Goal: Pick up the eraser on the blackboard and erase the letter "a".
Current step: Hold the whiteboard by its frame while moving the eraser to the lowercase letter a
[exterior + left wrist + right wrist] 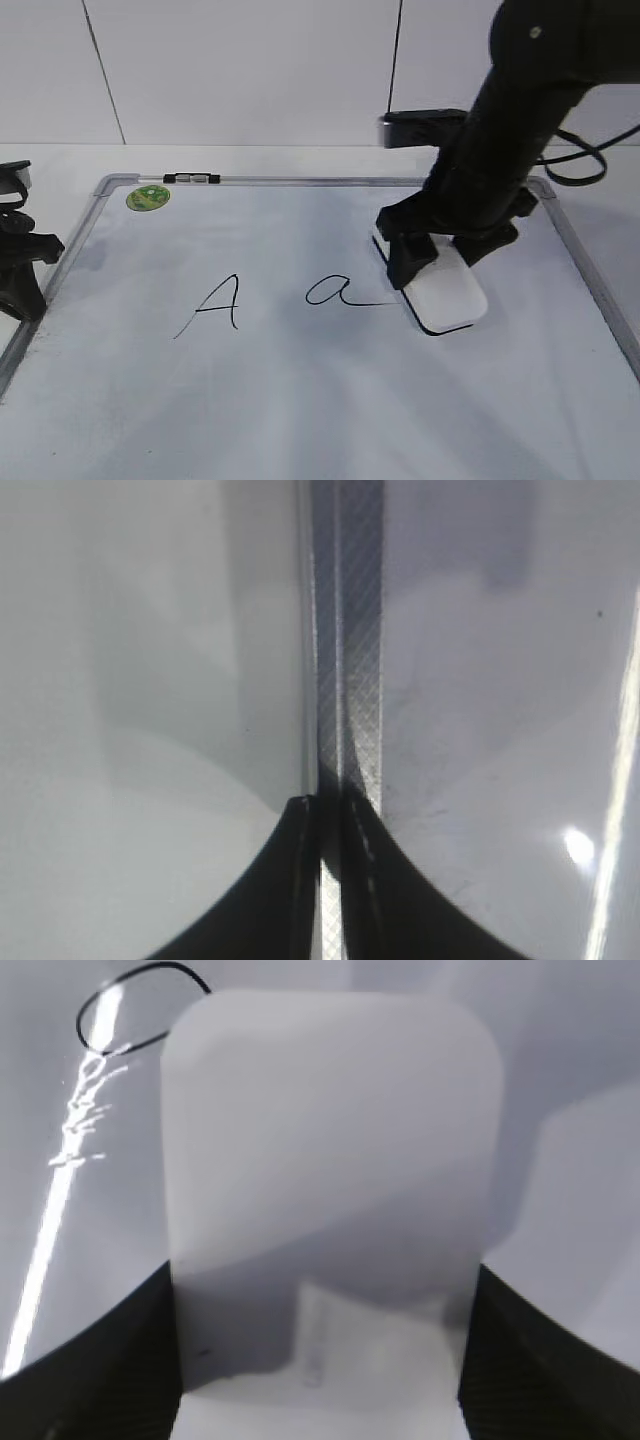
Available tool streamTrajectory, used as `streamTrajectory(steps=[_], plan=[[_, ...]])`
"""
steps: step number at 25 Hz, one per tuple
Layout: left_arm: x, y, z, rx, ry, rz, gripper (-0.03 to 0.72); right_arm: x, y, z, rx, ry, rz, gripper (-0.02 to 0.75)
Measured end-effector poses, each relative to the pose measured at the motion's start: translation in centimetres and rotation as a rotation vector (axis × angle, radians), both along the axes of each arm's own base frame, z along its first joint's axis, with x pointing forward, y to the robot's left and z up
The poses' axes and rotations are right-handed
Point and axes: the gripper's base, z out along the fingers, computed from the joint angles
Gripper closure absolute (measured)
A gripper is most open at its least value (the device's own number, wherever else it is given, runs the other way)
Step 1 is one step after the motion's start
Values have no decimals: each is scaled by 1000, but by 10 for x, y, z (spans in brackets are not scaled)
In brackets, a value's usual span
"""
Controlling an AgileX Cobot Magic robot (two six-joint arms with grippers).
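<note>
Eraser (450,298) clamped in right end effector (440,255), touching "a" (340,291) tail

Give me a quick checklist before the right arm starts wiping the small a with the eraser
1. Grip: the right gripper has a finger on each side of the eraser, seen also in the right wrist view: ok.
2. Eraser down on the blackboard: it looks to sit on the surface, but pressure cannot be judged: cannot tell.
3. Target: the letter "a" is whole, its tail ending just left of the eraser: ok.
4. Neighbour: the uppercase A lies further left, apart from the "a": ok.
5. Left gripper shut, over the board's left frame, away from the wipe path: ok.
</note>
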Motion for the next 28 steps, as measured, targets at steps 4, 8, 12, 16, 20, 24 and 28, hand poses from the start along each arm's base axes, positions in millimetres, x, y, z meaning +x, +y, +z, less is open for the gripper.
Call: streamTrajectory(steps=[4,8,12,16,20,24,28], plan=[[0,0,0,-5,0,4,663,15,27,-17,-31,6,61,167],[0,4,0,-5,0,17,663,27,44,-28,-40,14,87,167],[0,3,0,-5,0,15,661,33,55,-33,-47,10,109,167],[0,3,0,-5,0,15,659,35,63,-44,-70,19,131,167],[0,3,0,-5,0,15,659,36,65,-49,-75,27,132,167],[0,3,0,-5,0,15,657,35,67,-48,-80,23,139,167],[0,3,0,-6,0,16,657,35,67,-48,-79,21,139,167]])
